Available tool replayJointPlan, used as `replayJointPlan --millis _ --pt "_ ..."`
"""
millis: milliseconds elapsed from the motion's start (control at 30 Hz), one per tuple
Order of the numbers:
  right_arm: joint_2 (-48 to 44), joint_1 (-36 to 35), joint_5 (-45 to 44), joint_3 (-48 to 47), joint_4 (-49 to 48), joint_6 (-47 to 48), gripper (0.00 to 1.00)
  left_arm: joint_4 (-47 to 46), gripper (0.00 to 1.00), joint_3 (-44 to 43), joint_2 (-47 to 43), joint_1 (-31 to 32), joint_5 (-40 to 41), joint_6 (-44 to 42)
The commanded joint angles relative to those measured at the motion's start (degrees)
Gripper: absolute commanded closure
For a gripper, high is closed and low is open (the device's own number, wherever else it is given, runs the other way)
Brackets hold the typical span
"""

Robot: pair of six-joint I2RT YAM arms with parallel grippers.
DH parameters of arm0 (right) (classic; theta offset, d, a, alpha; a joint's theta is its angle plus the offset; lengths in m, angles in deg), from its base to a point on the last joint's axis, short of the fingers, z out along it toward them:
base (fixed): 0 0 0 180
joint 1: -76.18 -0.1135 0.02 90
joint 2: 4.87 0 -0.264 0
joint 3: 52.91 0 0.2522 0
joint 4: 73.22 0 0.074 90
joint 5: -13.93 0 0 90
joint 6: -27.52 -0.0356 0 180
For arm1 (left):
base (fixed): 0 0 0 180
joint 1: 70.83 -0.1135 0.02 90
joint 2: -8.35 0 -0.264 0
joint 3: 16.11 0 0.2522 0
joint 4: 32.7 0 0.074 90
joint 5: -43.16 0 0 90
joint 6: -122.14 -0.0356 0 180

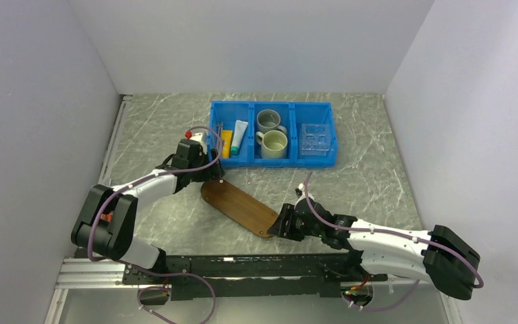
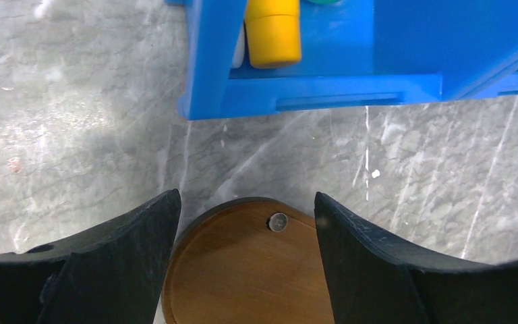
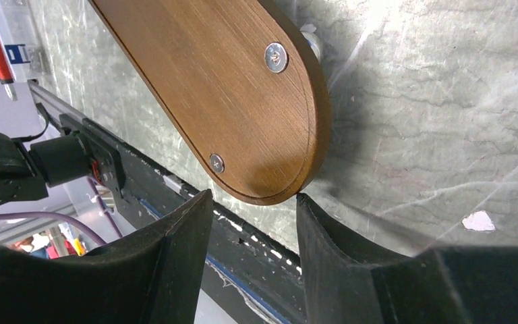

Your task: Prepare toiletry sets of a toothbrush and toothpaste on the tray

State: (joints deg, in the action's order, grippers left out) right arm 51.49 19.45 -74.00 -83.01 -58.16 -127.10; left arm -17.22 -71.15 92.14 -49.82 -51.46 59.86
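The tray [image 1: 239,208], a dark-brown wooden board with rounded ends, lies flat and slantwise on the grey marbled worktop [image 1: 378,175]. Its far end points at the left front corner of the blue bin [image 1: 273,162] and its near end lies close to the rail at the arms' bases. Its top shows wood grain and a few screw heads. The toiletry sets are in the bin's left compartment. The yellow tube [image 1: 226,143] lies beside the white tube with the teal end [image 1: 239,137], and the toothbrushes [image 1: 220,131] are thin sticks at the left wall, too slim to tell apart. Two mugs [image 1: 270,132] stand in the middle compartment and a clear square holder [image 1: 315,138] sits in the right one. The left gripper [image 2: 246,202] hangs over the tray's far end with its fingers spread wide, one on each side of the rounded tip, and it holds nothing; whether they touch the wood I cannot tell. The right gripper [image 3: 255,196] sits at the tray's near end with its fingers partly apart. The board's tip lies just beyond the gap, against or just beside one fingertip, and nothing is between the fingers.
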Motion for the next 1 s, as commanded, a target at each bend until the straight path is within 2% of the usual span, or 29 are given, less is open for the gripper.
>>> replayJointPlan --millis 0,200,533,967 --pt "1.4 -0.3 -1.4 -1.4 -4.3 -1.6 0.49 -4.3 0.23 -0.1 0.3 -0.4 -5.4 -0.1" --pt "3.5 -0.4 -2.5 -2.3 -4.4 -3.0 0.49 -4.6 0.23 2.0 -0.7 -0.4 -7.9 -0.3" --pt "3.2 -0.3 -4.8 -2.7 -4.1 -4.3 0.49 -2.9 0.25 6.1 -4.5 -0.4 -5.8 -1.7" --pt "-2.5 0.4 -10.6 -4.1 3.5 -4.3 0.49 -3.5 0.26 11.3 -9.5 -0.5 -9.7 0.3"
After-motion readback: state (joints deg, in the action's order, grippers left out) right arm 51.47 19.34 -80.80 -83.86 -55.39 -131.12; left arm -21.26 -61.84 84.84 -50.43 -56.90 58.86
